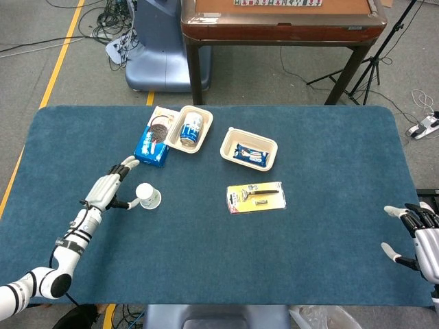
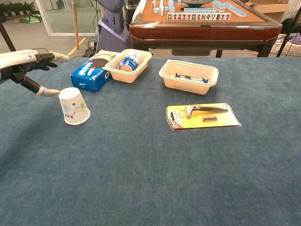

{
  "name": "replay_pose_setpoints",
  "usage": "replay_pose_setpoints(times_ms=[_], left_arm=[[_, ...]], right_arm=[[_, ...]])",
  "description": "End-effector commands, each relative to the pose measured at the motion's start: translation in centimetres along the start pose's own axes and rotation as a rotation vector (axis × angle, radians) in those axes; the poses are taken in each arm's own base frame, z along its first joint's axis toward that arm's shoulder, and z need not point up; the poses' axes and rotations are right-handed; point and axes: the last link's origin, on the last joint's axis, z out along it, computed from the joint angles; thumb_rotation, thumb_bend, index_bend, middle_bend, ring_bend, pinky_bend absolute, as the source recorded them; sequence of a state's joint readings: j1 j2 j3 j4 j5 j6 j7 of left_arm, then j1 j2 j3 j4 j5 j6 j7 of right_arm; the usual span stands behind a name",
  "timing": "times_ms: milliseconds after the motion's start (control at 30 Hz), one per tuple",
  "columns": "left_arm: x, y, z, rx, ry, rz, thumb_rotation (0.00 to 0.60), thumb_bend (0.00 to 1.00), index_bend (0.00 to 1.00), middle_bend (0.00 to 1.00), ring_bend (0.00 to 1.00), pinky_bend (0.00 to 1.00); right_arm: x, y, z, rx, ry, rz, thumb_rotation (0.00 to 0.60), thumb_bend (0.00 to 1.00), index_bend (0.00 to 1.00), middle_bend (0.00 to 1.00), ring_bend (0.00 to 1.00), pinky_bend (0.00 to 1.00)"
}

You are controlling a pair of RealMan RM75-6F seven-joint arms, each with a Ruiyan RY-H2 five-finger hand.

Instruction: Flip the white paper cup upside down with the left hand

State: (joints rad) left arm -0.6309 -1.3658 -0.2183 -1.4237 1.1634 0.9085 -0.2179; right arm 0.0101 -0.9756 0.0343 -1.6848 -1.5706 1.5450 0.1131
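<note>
The white paper cup (image 1: 147, 196) (image 2: 74, 106) stands upside down on the blue tablecloth, its wide rim on the cloth and its base on top. My left hand (image 1: 106, 191) (image 2: 24, 67) hovers just left of it, fingers spread and holding nothing; one fingertip (image 2: 51, 91) reaches close to the cup's top. At the table's near right edge, my right hand (image 1: 417, 236) hovers with fingers apart and nothing in it; the chest view does not show it.
Behind the cup lie a blue cookie box (image 1: 152, 145) (image 2: 89, 75) and a tray with a blue can (image 1: 191, 128) (image 2: 128, 65). A second tray with a snack pack (image 1: 249, 148) (image 2: 189, 76) and a yellow razor card (image 1: 256, 197) (image 2: 203, 116) lie to the right.
</note>
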Motion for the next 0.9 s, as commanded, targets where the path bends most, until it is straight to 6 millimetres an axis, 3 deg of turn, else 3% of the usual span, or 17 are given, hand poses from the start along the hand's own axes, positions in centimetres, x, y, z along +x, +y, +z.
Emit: replay_pose_setpoints(times_ms=[33, 267, 533, 900], left_arm=[[1.8, -0.7, -2.3, 0.033, 0.097, 0.059, 0.600, 0.22, 0.12, 0.00, 0.00, 0.00], [3.5, -2.6, -7.1, 0.122, 0.179, 0.203, 0.600, 0.22, 0.14, 0.00, 0.00, 0.00], [3.4, -4.0, -12.5, 0.214, 0.231, 0.277, 0.600, 0.22, 0.14, 0.00, 0.00, 0.00], [2.1, -3.4, -17.2, 0.210, 0.278, 0.313, 0.600, 0.22, 0.14, 0.00, 0.00, 0.00]], right_arm=[[-0.1, 0.0, 0.2, 0.001, -0.008, -0.003, 0.600, 0.18, 0.28, 0.32, 0.15, 0.19], [-0.7, -0.4, 0.7, 0.026, -0.038, 0.001, 0.600, 0.19, 0.28, 0.32, 0.15, 0.19], [-1.2, -1.1, 1.1, 0.071, -0.061, 0.003, 0.600, 0.19, 0.28, 0.32, 0.15, 0.19], [-1.4, -1.9, 1.3, 0.104, -0.072, 0.032, 0.600, 0.19, 0.28, 0.32, 0.15, 0.19]])
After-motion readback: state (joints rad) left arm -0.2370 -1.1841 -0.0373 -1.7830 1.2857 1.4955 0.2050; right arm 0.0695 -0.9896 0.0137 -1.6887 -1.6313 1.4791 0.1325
